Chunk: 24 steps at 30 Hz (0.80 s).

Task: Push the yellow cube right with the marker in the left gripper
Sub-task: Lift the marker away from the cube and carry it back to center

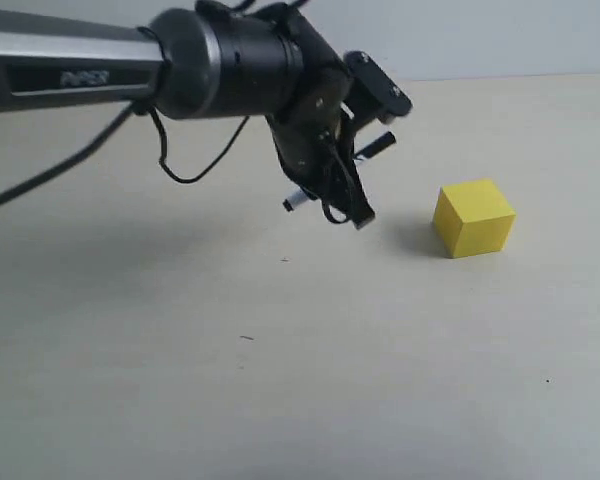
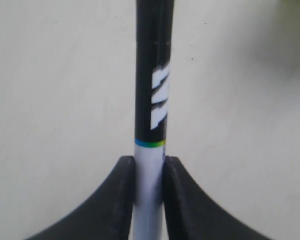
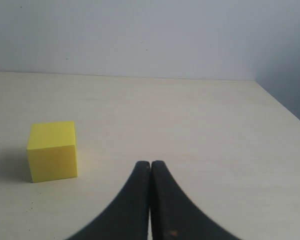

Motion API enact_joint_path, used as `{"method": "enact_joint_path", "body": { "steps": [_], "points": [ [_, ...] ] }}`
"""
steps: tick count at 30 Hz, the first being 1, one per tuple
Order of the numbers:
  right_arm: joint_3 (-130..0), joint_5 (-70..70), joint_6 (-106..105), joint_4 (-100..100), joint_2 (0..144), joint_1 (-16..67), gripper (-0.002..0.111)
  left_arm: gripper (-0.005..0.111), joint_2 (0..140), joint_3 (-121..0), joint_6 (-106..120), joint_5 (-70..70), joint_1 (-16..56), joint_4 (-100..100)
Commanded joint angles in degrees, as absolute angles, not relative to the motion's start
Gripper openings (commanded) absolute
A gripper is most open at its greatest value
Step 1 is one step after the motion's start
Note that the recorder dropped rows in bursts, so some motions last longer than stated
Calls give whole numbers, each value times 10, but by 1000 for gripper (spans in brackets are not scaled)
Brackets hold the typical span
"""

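Observation:
The yellow cube (image 1: 474, 217) sits on the pale table, right of centre in the exterior view, and also shows in the right wrist view as the cube (image 3: 52, 150). My left gripper (image 1: 360, 214) hangs to the cube's left, a short gap away, pointing down. It is shut on the marker (image 1: 378, 147), which lies crosswise between the fingers with one end sticking out on each side. In the left wrist view the gripper (image 2: 149, 161) pinches the marker's white barrel, and the black cap (image 2: 152, 75) runs on beyond the fingertips. My right gripper (image 3: 150, 164) is shut and holds nothing, with the cube off to one side.
Loose black cables (image 1: 180, 170) hang under the left arm's grey tube (image 1: 70, 75). A pale wall (image 3: 150, 35) stands behind the table. The table's edge (image 3: 285, 110) runs past the right gripper on the side away from the cube.

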<state>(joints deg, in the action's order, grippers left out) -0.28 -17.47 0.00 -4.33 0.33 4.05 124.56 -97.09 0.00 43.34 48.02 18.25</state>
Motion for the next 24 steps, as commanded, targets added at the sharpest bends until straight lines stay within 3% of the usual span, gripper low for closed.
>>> {"method": "enact_joint_path", "body": {
  "steps": [1,9,16,24],
  "points": [
    [0,-170,0,-44,0,37,0,0,1192,-975,-22,501,471,119],
    [0,-170,0,-44,0,37,0,0,1130,-938,-31,621,481,68],
    [0,-170,0,-44,0,37,0,0,1079,-843,-231,534,481,44],
    [0,-170,0,-44,0,37,0,0,1115,-825,-381,492,479,44]
  ]
}}
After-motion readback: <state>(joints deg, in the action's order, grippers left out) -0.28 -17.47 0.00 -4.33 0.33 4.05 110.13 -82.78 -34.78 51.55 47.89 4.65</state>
